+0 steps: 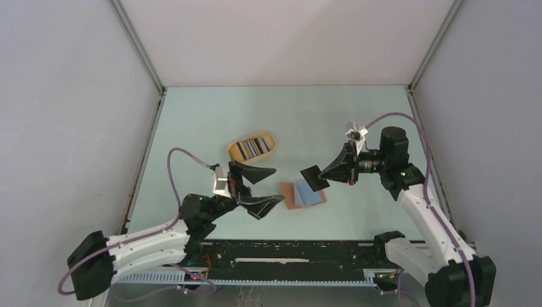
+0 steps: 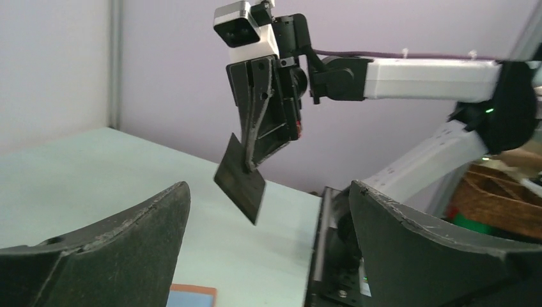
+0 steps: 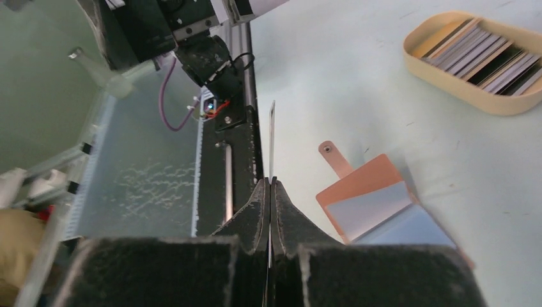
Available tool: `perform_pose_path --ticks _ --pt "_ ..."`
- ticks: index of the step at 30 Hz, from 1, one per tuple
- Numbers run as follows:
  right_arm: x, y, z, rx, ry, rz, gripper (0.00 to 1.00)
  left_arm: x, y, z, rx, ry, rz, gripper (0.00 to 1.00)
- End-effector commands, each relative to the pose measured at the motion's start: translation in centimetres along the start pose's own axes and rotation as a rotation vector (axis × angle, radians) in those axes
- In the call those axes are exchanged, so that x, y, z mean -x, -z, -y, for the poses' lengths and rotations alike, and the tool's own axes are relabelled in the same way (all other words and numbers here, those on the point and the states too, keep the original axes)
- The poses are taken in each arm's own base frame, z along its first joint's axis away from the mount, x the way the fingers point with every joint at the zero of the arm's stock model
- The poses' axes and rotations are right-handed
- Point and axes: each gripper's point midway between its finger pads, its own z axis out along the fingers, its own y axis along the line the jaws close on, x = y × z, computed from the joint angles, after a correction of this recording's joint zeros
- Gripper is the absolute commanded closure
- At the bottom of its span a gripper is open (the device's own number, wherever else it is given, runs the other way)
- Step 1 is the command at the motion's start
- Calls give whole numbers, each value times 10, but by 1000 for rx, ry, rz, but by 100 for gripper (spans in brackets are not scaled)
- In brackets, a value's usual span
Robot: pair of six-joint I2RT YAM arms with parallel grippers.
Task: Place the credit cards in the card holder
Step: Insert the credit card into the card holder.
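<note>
The card holder (image 1: 303, 194) lies open and flat on the table, reddish-brown with light blue inner pockets; it also shows in the right wrist view (image 3: 374, 198), with its snap tab pointing away. My right gripper (image 1: 325, 173) is shut on a black credit card (image 1: 312, 176) and holds it tilted well above the holder's right side. In the right wrist view the card (image 3: 271, 137) is edge-on between the shut fingers (image 3: 270, 184). The left wrist view shows this card (image 2: 240, 180) hanging in the air. My left gripper (image 1: 277, 185) is open and empty, just left of the holder.
An oval tan tray (image 1: 268, 137) with several more cards stands behind the left gripper; it also shows in the right wrist view (image 3: 447, 86). The black base rail (image 1: 287, 252) runs along the near edge. Grey walls enclose the table.
</note>
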Motion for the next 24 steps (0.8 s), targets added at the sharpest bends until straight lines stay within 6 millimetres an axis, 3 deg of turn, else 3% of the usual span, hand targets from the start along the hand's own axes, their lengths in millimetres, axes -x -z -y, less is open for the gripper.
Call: perform_pose_path --ticks 1,9,24 --pt "16 -3 -1 81 -43 20 100 -8 -12 -29 93 -118 39 1" --pt "18 -3 -2 85 -72 20 100 -34 -28 -42 108 -32 33 5" --pt "9 -17 0 158 -110 -31 100 -46 -46 -39 66 63 -4 15"
